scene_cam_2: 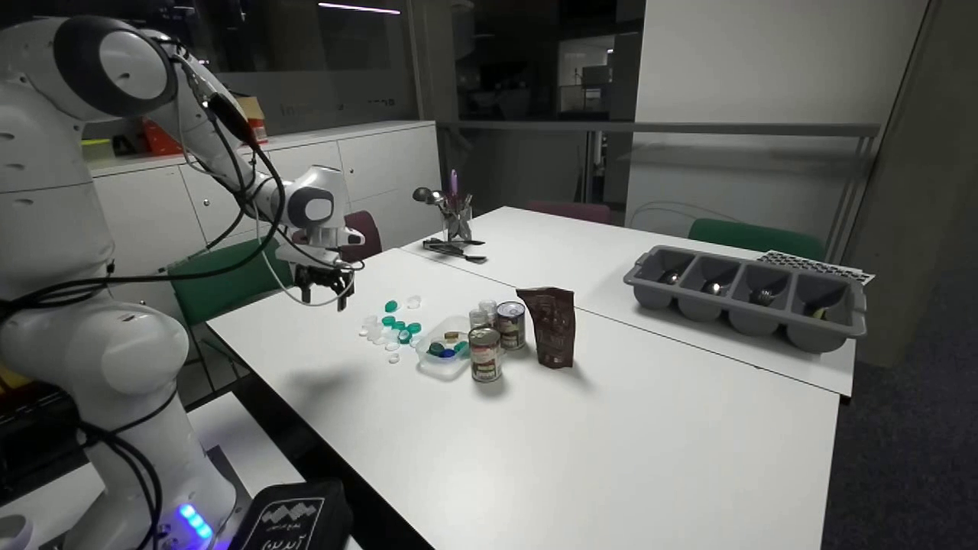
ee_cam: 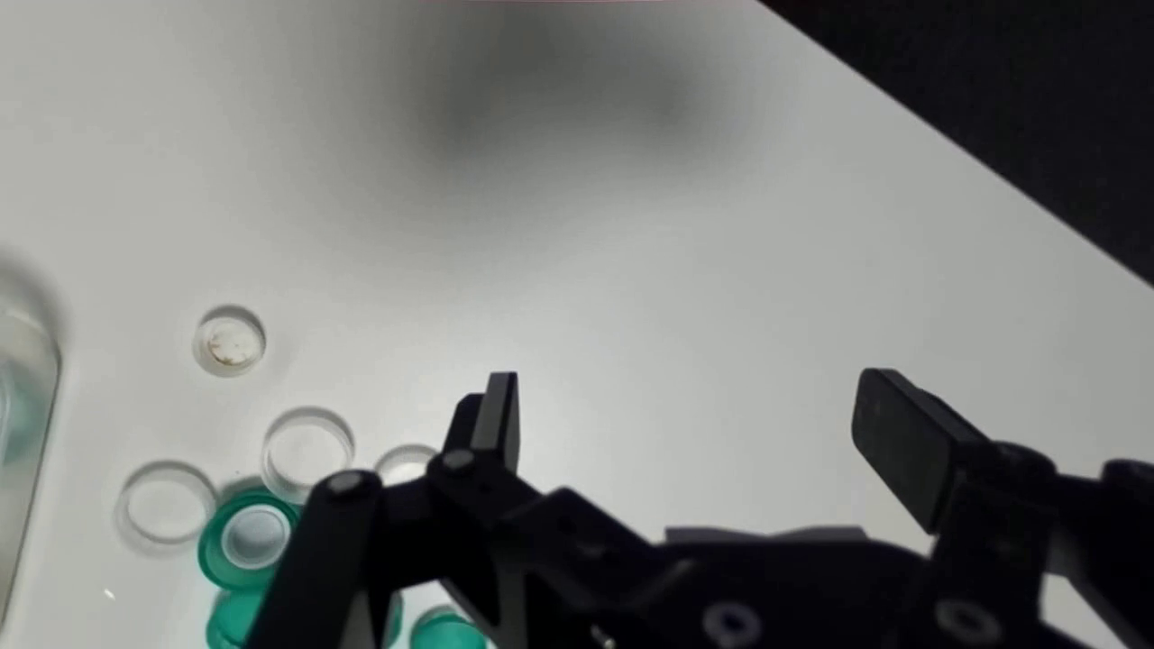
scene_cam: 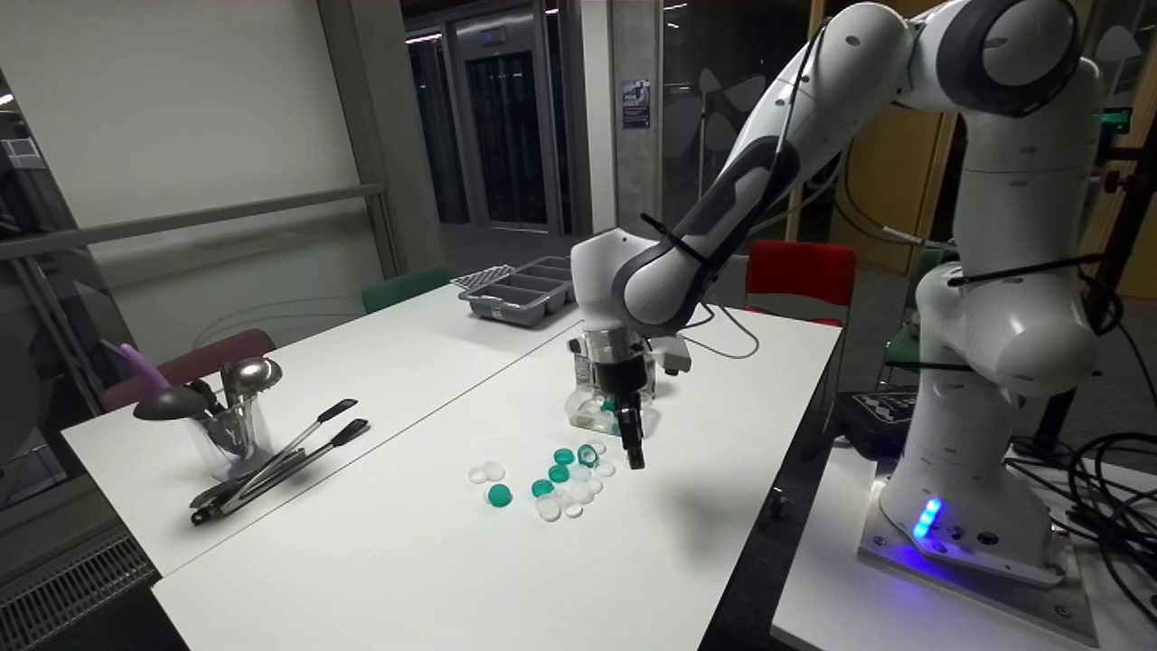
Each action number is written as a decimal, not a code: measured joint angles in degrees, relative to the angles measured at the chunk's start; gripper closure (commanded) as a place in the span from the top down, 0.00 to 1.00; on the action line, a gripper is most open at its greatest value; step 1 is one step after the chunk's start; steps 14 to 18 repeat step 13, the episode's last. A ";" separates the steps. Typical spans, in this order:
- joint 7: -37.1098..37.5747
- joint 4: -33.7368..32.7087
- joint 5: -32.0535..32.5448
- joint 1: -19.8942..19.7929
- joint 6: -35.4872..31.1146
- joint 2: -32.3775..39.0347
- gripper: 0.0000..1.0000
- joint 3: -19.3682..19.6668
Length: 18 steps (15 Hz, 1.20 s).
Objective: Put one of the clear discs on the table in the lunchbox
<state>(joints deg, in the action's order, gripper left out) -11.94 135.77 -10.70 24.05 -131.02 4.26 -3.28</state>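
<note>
Several clear discs (scene_cam: 549, 509) lie in a loose cluster with teal-green discs (scene_cam: 498, 495) on the white table (scene_cam: 434, 579). They show in both exterior views (scene_cam_2: 393, 357). In the wrist view, clear discs (ee_cam: 308, 451) lie to the left of my gripper (ee_cam: 687, 383), some partly hidden by its left finger. The clear lunchbox (scene_cam_2: 443, 370) stands beside the cluster with teal, blue and tan pieces inside. Its edge shows at the left of the wrist view (ee_cam: 32, 397). My gripper (scene_cam_2: 324, 298) is open and empty, above the table near the cluster, with bare tabletop between its fingers.
Two cans (scene_cam_2: 485, 355) and a brown pouch (scene_cam_2: 554, 328) stand by the lunchbox. A grey compartment tray (scene_cam_2: 707, 294) is at the far side. A cup of utensils (scene_cam: 230, 443) and tongs (scene_cam: 280, 470) are at the far end. The table edge (ee_cam: 956, 144) runs near my gripper.
</note>
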 measured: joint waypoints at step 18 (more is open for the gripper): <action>-24.41 -7.02 4.24 -6.78 14.22 4.41 1.00 -7.69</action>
